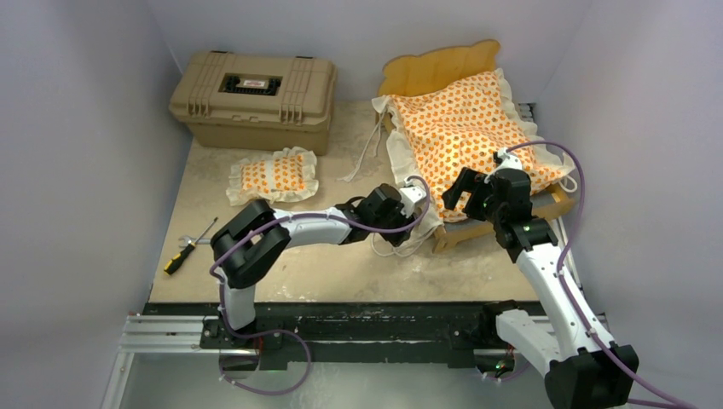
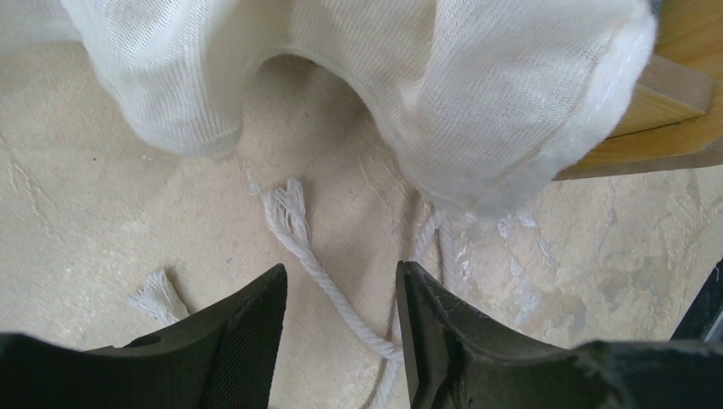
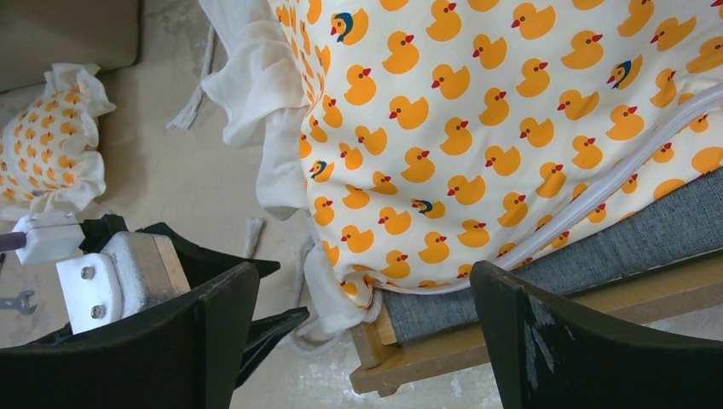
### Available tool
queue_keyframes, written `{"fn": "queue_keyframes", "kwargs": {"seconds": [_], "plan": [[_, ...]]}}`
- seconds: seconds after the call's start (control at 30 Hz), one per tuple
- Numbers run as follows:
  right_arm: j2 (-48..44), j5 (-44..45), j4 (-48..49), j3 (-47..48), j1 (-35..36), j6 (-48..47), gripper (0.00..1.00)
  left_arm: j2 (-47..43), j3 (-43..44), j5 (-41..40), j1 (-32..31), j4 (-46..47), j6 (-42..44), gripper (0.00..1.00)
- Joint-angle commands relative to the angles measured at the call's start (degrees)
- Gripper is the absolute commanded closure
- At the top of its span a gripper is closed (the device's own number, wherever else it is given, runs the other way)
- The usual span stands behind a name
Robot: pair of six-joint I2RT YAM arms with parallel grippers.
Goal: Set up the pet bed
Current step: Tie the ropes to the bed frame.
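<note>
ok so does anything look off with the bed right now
Yes. The mattress cushion sits askew on the frame, leaving the grey base bare at the near end, and its white ruffle and tie cords hang over the side facing the pillow, which lies on the table, apart from the bed.

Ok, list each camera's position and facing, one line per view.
Top external: above and behind the bases, looking down on the table; both arms show, left tool and right tool at the pet bed.
Left wrist: on the left arm, facing down at the white ruffle and a cord; own fingers show.
Right wrist: on the right arm, facing the mattress cushion and pillow; own fingers show.
Shared: both wrist views catch the ruffle and frame corner.
</note>
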Motion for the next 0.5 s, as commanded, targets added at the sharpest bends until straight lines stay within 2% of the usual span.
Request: {"fn": "queue_keyframes", "kwargs": {"seconds": [0.0, 0.07, 0.1, 0.17, 0.2, 0.33, 0.47], "plan": [[0.09, -0.41, 1.77, 0.0, 0.24, -0.65, 0.01, -0.98, -0.01, -3.92, -1.07, -1.5, -1.96, 0.49], [0.09, -0.45, 1.72, -0.03, 0.2, -0.6, 0.01, -0.53, -0.09, -4.4, -1.31, -1.7, -2.58, 0.43], [0.05, -0.53, 1.62, -0.04, 0.21, -0.59, 0.01, -0.72, -0.26, -4.68, -1.47, -1.6, -2.86, 0.38], [-0.16, -0.46, 1.6, -0.1, 0.23, -0.59, 0.01, -1.37, -0.43, -4.84, -2.11, -1.43, -3.16, 0.2], [-0.25, -0.5, 1.66, -0.24, 0.24, -0.55, 0.01, -1.53, -0.27, -5.5, -2.72, -1.51, -3.08, 0.15], [-0.1, -0.63, 1.68, -0.15, 0.19, -0.51, 0.01, -1.23, 0.64, -8.45, -5.43, -2.84, -3.37, 0.1], [-0.09, -0.8, 1.94, -0.26, 0.24, -0.42, 0.01, 0.8, 0.73, -12.13, -6.91, -3.16, -5.66, 0.09]]}}
